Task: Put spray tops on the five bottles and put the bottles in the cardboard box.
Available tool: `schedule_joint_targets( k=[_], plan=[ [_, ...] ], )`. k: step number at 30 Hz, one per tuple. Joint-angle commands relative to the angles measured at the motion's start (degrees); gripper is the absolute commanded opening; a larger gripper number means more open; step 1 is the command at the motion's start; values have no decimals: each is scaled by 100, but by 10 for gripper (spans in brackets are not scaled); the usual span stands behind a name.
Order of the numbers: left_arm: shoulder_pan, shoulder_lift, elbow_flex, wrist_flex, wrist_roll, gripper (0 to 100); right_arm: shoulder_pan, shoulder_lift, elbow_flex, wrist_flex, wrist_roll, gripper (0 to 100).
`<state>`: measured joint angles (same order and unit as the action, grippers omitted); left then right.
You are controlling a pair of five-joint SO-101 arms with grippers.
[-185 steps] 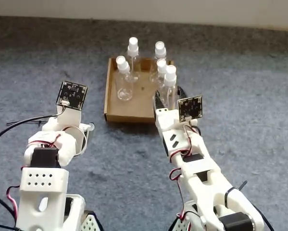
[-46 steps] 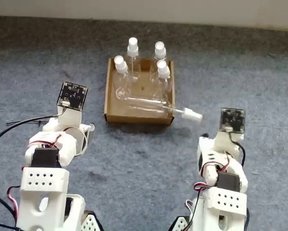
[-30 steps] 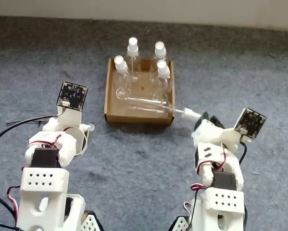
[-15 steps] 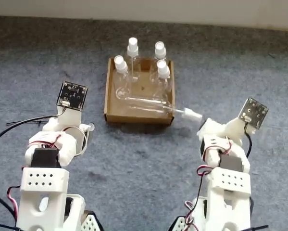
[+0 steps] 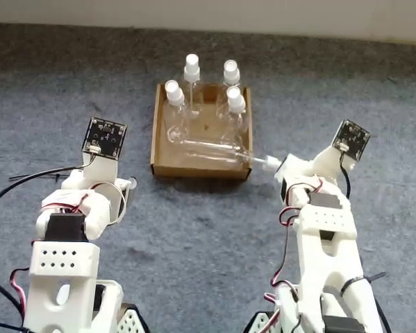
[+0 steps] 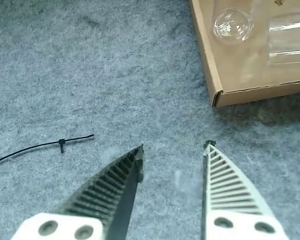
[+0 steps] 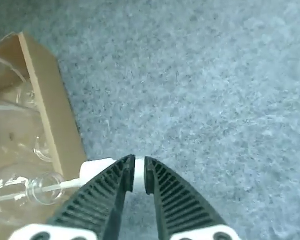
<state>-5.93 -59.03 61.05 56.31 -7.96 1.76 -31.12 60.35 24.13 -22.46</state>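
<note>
The cardboard box (image 5: pixel 155 132) holds three-plus-one upright clear bottles with white spray tops, such as one at the back (image 5: pixel 192 69) and one at the right (image 5: pixel 235 100). A fifth bottle (image 5: pixel 208 149) lies on its side across the box's front, its spray top (image 5: pixel 265 162) poking out past the right front corner. My right gripper (image 5: pixel 280 170) (image 7: pixel 138 162) is shut on that spray top (image 7: pixel 97 167), just outside the box wall (image 7: pixel 49 110). My left gripper (image 6: pixel 174 148) is open above the carpet, near the box's left front corner (image 6: pixel 215 95).
Grey carpet covers the floor around the box. A black cable tie (image 6: pixel 44 145) lies on the carpet beside the left gripper, and black cables (image 5: pixel 27 177) trail off to the left of the left arm.
The fifth bottle, held upright at the box earlier, now lies tipped over. My right arm, already beside it a moment ago, has shut on its spray top. The left arm is still.
</note>
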Motion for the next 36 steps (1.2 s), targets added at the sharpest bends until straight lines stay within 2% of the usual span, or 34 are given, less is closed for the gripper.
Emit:
schedule_joint_targets(
  k=[1, 17, 21, 24, 26, 29, 33, 36],
  plan=[
    [-31, -48, -48, -114, 62, 184, -136, 57, -338, -303, -53, 6],
    [-75, -66, -48, -114, 44, 184, -136, 40, -567, -435, -53, 6],
    [-919, -92, -101, -229, 9, 184, -110, 31, -567, -426, -35, 6],
    [-1868, -57, 224, -1046, 0, 184, 40, 31, -567, -391, 589, 6],
    [-2246, -57, 743, -1732, -246, 184, 163, 31, -567, -391, 888, 6],
    [-2387, -92, 1771, -2593, -844, 184, 259, 92, -567, -382, 949, 6],
    [-2343, -101, 2870, -3675, -835, 184, 286, 101, -523, -382, 958, 6],
    [-2527, -101, 2923, -3912, -844, 184, 286, 101, -523, -382, 958, 6]
  ],
)
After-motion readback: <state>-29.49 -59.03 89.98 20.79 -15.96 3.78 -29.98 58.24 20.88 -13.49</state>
